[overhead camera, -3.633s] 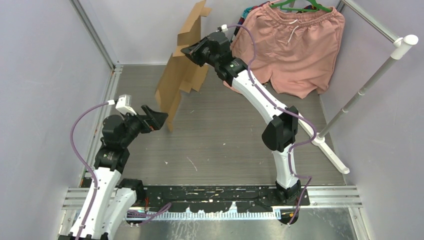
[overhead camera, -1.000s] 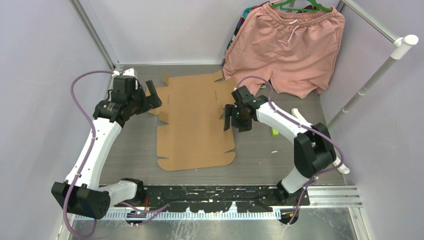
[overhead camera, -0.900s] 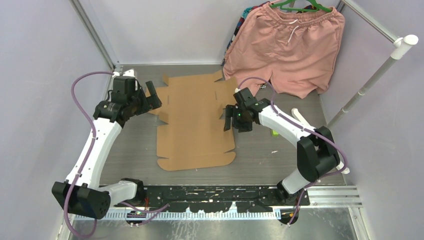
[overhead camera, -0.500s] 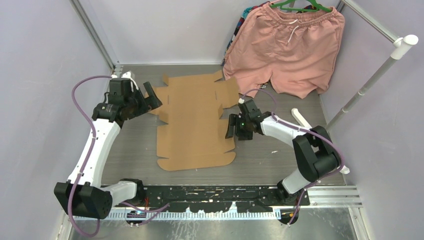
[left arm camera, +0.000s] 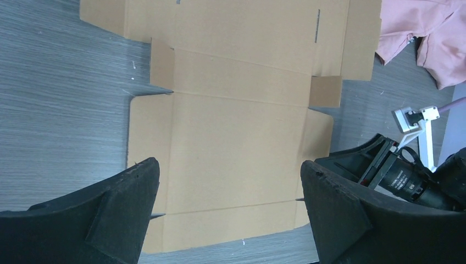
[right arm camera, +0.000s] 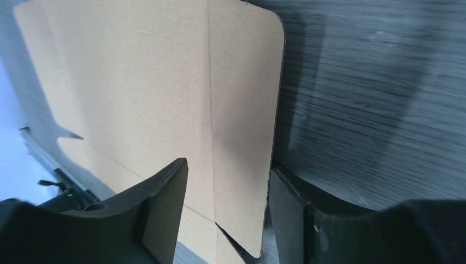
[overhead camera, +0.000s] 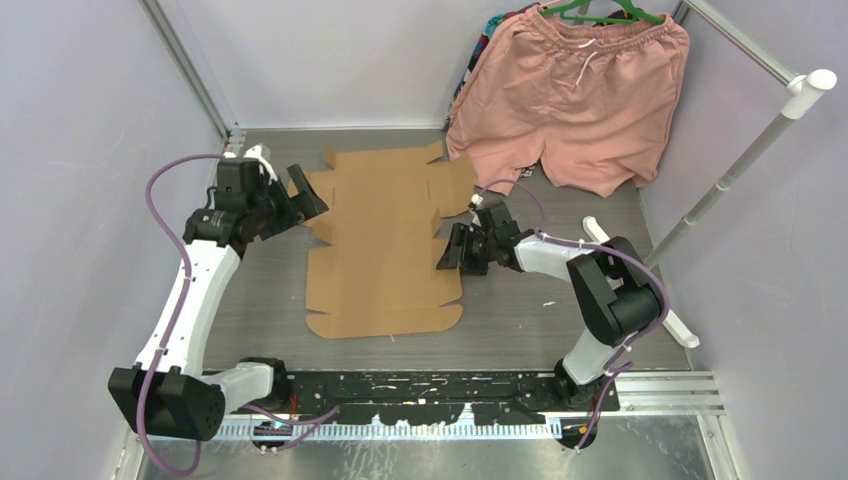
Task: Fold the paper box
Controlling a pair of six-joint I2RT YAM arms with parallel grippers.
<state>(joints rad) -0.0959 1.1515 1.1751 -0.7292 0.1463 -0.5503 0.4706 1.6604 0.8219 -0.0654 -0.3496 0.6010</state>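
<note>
Paper box (overhead camera: 385, 245): flat and unfolded on the worktop (overhead camera: 500, 330), left of centre, long axis running from far edge to near edge. Far-right corner just beside the hem of the pink shorts (overhead camera: 575, 95); touching or not, can't tell.

Left gripper (overhead camera: 303, 197): near the far-left corner, over the sheet's left edge. Released, fingers (left arm camera: 118, 212) spread wide with nothing between them. Hides part of a left flap from above. Well above the cardboard.

Right gripper (overhead camera: 448, 258): low at the sheet's right edge, mid-worktop. Jaws apart, straddling the edge of the rounded right side flap, not clamped on it. Pad contact with the cardboard: can't tell. Flap edge under it hidden in the top view.

Left wrist view: far strip of the sheet cut off at the frame top, near corners masked by the fingers. Right wrist view: the right flap, main panel and near end strip visible, worktop beyond smeared.
</note>
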